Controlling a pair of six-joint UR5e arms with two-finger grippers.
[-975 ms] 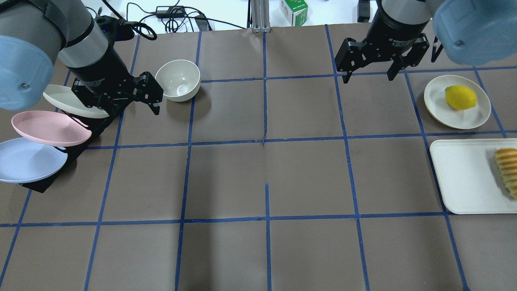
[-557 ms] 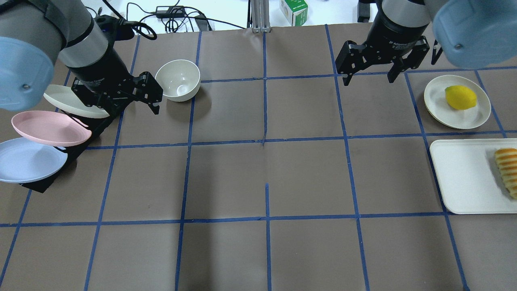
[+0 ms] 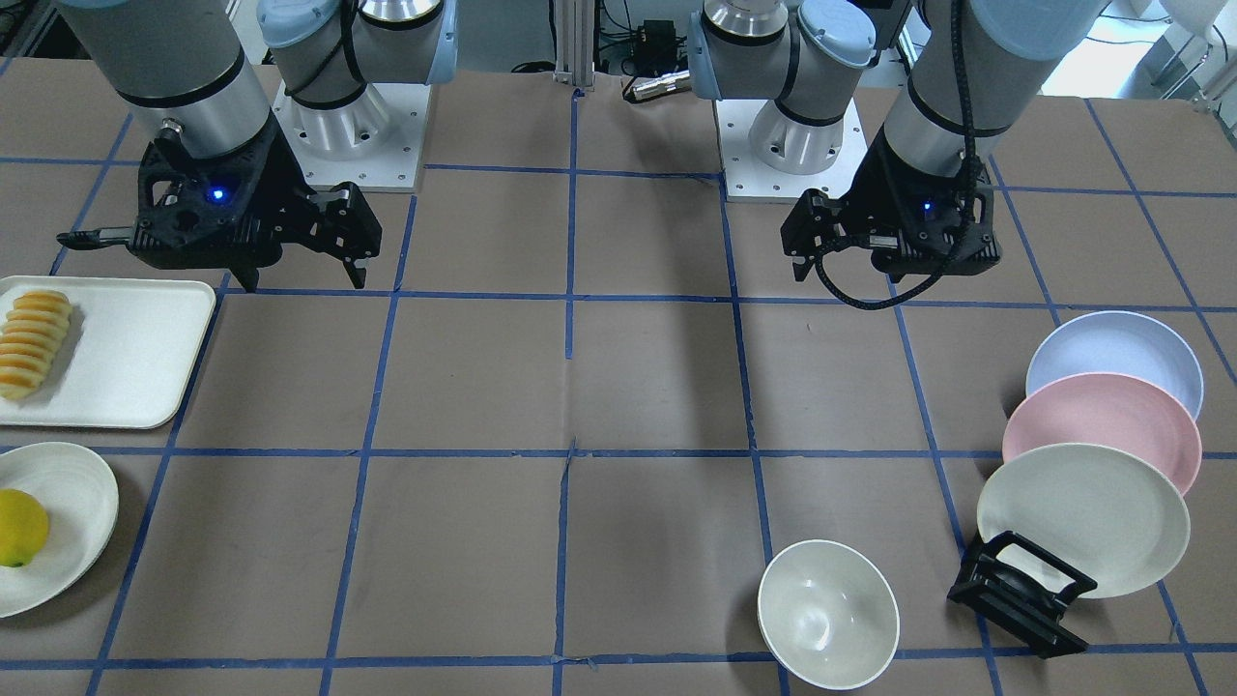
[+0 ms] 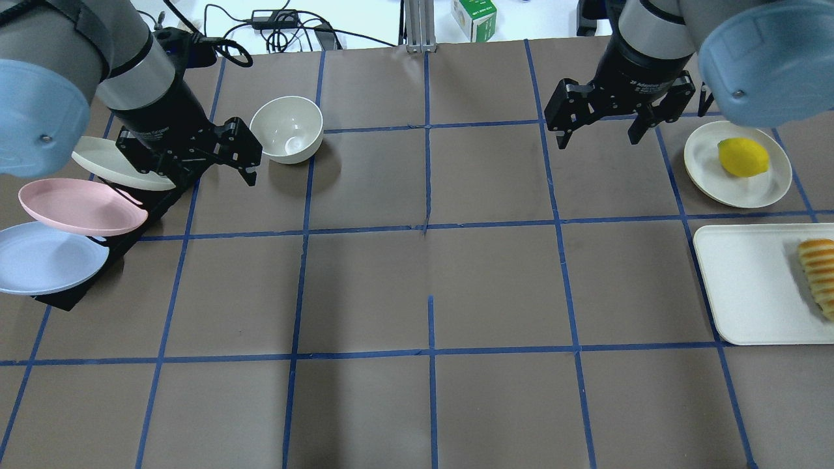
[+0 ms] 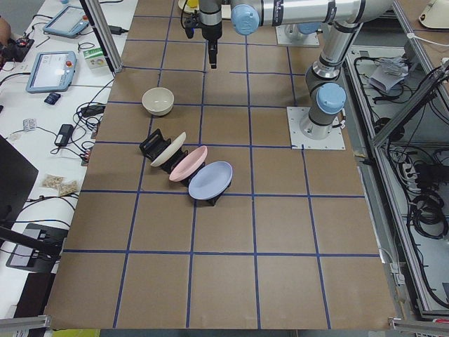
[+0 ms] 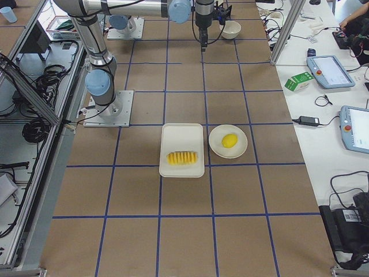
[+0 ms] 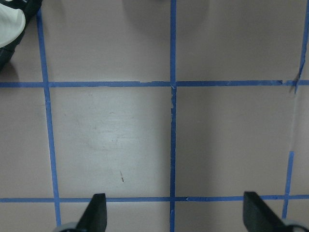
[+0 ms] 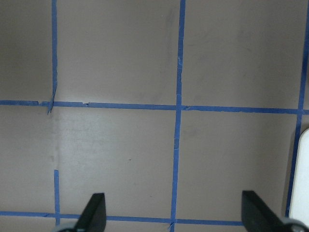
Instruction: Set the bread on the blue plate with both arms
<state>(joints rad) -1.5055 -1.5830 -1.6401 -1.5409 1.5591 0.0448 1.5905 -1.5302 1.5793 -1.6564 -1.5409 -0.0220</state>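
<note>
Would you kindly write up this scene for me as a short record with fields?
bread: on white tray, robot's right side
blue plate: tilted in rack, end slot nearest robot
left gripper: open, holding nothing
right gripper: open, holding nothing
progress: bread not yet picked up

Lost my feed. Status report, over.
Left end effector open, empty. Right end effector open, empty. Bread untouched on tray. Blue plate racked, pink plate beside it.
</note>
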